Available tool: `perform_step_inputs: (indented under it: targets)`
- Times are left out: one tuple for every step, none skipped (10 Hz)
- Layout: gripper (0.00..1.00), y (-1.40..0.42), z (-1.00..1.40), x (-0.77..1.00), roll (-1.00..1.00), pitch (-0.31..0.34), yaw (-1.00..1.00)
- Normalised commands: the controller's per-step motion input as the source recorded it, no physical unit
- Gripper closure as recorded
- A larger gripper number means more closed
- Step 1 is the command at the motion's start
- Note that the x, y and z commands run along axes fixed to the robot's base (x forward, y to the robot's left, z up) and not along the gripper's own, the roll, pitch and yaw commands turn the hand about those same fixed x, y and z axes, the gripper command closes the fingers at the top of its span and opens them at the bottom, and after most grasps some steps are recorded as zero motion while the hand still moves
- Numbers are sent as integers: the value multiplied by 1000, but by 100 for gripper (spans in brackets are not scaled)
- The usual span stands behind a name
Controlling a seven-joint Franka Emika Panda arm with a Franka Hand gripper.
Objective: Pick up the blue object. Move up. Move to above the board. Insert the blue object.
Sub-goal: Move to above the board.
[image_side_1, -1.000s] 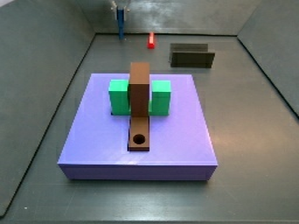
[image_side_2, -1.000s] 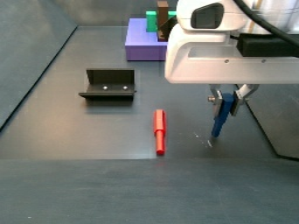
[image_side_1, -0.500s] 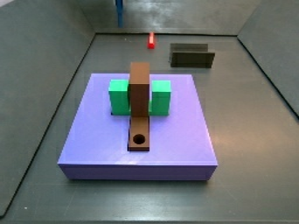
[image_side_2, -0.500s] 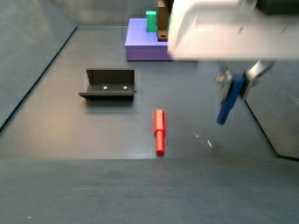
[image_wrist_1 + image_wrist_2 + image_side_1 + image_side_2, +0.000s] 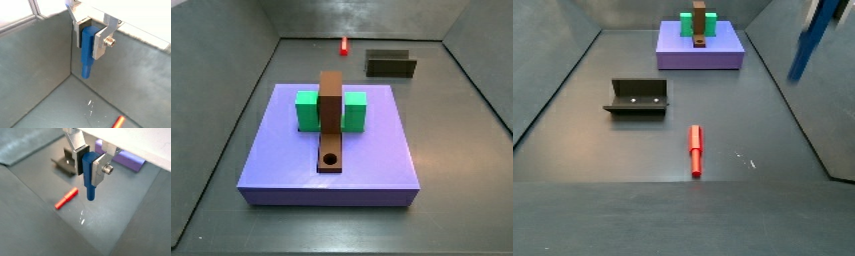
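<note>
while the blue object point(image 5: 87, 55) hangs upright and clear of the floor, it is clamped near its top between the two silver fingers point(image 5: 101, 40) of the gripper point(image 5: 91, 34), which is closed on it; both wrist views show the lower end free in the air. in a side view the blue object point(image 5: 810, 42) shows at the upper right edge, high above the floor, with just the gripper's fingertips in frame there. the board point(image 5: 330, 120) lies on the lavender slab point(image 5: 372, 170), across the green block point(image 5: 349, 110), its round hole point(image 5: 331, 159) at the near end and empty. judged step: carry over to above the board. to do it well, keep height, hold the peg vertical, and stop directly over the hole before any descent. the red peg point(image 5: 696, 150) lies flat on the floor, beside the fixture point(image 5: 637, 96); nothing rests in the fixture.
</note>
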Motion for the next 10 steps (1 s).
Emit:
perform_step_inputs:
  targets:
    - [100, 8, 558, 36, -9, 102, -6]
    - [100, -2, 278, 31, 3, 99, -2]
    - [100, -1400, 121, 310, -43, 147, 171]
    - [100, -1400, 128, 304, 1, 133, 153]
    - [100, -1400, 127, 299, 19, 90, 111]
    - [100, -1400, 128, 299, -28, 34, 60]
    - [100, -1400, 130, 298, -22, 26, 37]
    - [100, -1400, 136, 298, 2, 38, 27]
    - [100, -1400, 142, 302, -10, 51, 16]
    - [100, -1400, 144, 311, 4, 74, 17]
